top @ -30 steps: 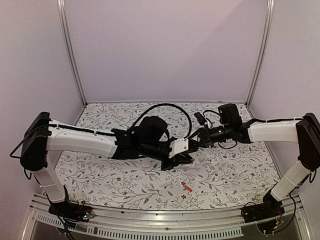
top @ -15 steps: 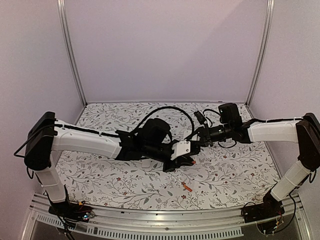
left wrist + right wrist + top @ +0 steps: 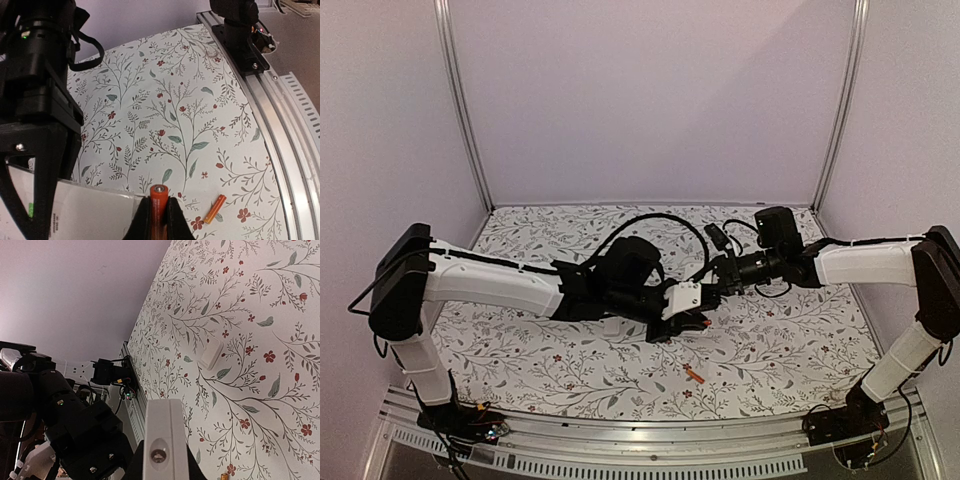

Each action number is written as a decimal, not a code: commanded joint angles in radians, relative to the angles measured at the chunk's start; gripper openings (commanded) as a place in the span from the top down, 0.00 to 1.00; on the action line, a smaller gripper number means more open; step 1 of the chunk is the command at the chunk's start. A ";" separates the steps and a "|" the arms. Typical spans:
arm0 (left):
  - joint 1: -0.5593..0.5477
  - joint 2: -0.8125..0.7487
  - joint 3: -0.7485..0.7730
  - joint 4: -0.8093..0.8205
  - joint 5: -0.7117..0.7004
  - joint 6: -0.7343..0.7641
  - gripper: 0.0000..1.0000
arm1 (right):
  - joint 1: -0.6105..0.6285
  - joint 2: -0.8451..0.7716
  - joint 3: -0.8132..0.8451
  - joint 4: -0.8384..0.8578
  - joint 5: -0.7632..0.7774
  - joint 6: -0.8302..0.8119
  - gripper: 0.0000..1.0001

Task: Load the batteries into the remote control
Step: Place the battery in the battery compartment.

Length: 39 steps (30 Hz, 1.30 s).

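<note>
Above the table (image 3: 790, 340) | left claw (image 3: 159, 222) pinching one battery (image 3: 159, 196), just beside remote (image 3: 160, 420) | right claw (image 3: 161, 467) clamped on remote | second battery (image 3: 215, 208) lying loose by near rail (image 3: 280, 150) | risk: battery tilts in thin grip, jams on remote's edge or drops.

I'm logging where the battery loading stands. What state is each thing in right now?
held battery: clamped in the left gripper's shut jaws, next to the remote, not inserted.
second battery: lying loose on the table.
remote control: clamped in the right gripper's shut jaws.
cover plate: off the remote, flat on the table.
</note>
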 commanded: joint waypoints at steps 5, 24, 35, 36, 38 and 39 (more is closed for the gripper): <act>0.005 0.018 -0.017 -0.014 -0.023 0.019 0.96 | 0.009 0.002 0.029 0.030 -0.036 0.005 1.00; 0.006 0.013 -0.027 -0.071 -0.075 0.033 0.86 | 0.008 0.005 0.035 0.030 -0.033 0.005 1.00; 0.007 -0.002 -0.024 -0.066 -0.093 0.018 0.68 | 0.009 0.023 0.039 0.030 -0.034 0.005 1.00; 0.007 -0.004 -0.024 -0.064 -0.094 0.018 0.66 | 0.009 0.025 0.039 0.029 -0.033 0.004 1.00; 0.007 -0.015 -0.024 -0.054 -0.099 0.011 0.61 | 0.009 0.027 0.038 0.029 -0.031 0.003 1.00; 0.007 -0.020 -0.026 -0.046 -0.102 0.005 0.60 | 0.008 0.029 0.038 0.029 -0.031 0.003 1.00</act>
